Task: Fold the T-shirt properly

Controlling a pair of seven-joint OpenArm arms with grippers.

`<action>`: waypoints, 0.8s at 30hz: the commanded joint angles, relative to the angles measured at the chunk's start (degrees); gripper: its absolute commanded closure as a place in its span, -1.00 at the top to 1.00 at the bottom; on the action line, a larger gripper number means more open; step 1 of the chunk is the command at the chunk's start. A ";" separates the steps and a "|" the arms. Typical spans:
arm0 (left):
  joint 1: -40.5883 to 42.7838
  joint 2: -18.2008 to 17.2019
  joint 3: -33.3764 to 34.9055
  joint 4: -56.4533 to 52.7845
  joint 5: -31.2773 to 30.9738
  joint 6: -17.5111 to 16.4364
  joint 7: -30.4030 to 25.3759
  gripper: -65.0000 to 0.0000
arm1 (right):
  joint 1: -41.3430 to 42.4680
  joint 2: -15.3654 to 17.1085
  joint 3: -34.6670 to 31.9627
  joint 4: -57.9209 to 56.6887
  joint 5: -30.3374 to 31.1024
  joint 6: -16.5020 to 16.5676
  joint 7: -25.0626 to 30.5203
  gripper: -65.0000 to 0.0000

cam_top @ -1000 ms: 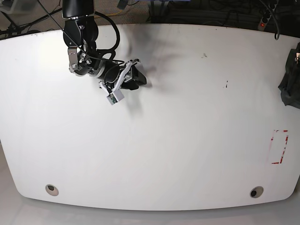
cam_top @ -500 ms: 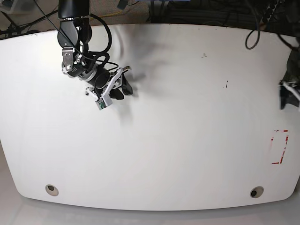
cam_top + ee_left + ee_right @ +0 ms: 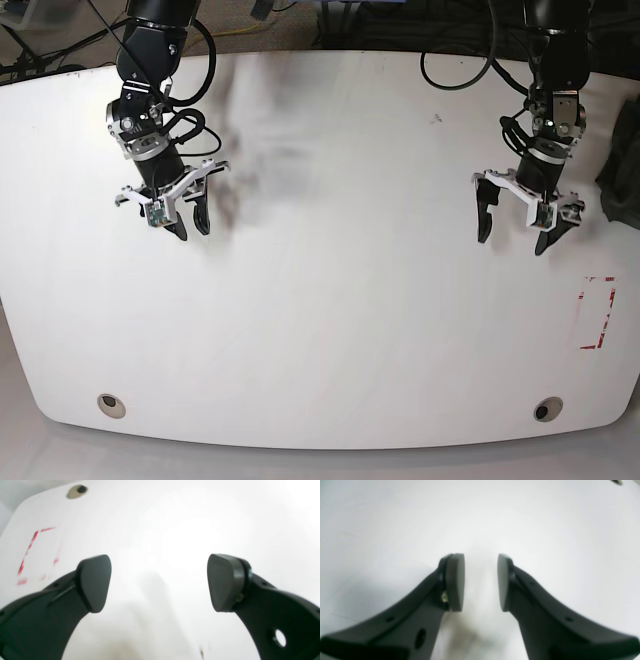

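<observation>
At table's right edge, dark T-shirt (image 3: pixel 622 175) lies crumpled.

txt: none legible | only mark: red dashed rectangular outline (image 3: pixel 598 313), no chars, on white oval tabletop (image 3: pixel 350 330), near right edge

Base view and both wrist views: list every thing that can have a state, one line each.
Dark charcoal-grey T-shirt: bunched at the table's edge, mostly out of frame, unheld.
Left gripper: jaws wide open, empty, above the table.
Right gripper: jaws narrowly parted, empty.
White table: red marked rectangle uncovered.
</observation>
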 commanded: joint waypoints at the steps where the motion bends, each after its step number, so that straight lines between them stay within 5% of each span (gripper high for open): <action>1: 3.44 0.47 -0.71 3.17 0.24 0.79 -1.19 0.72 | -1.60 -0.67 2.19 1.27 0.30 0.25 5.13 -0.37; 9: 17.77 2.05 -0.71 13.54 -0.02 0.97 -1.02 0.72 | -10.13 -2.16 6.06 2.94 0.91 0.25 7.76 -0.36; 17: 33.60 7.94 -3.62 24.97 -0.11 0.97 9.62 0.62 | -24.81 0.91 5.71 6.19 11.73 0.25 7.68 -0.36; 24: 47.22 12.07 -8.10 28.49 -0.20 0.61 9.88 0.62 | -38.17 1.18 5.71 8.74 15.59 0.78 7.68 -0.36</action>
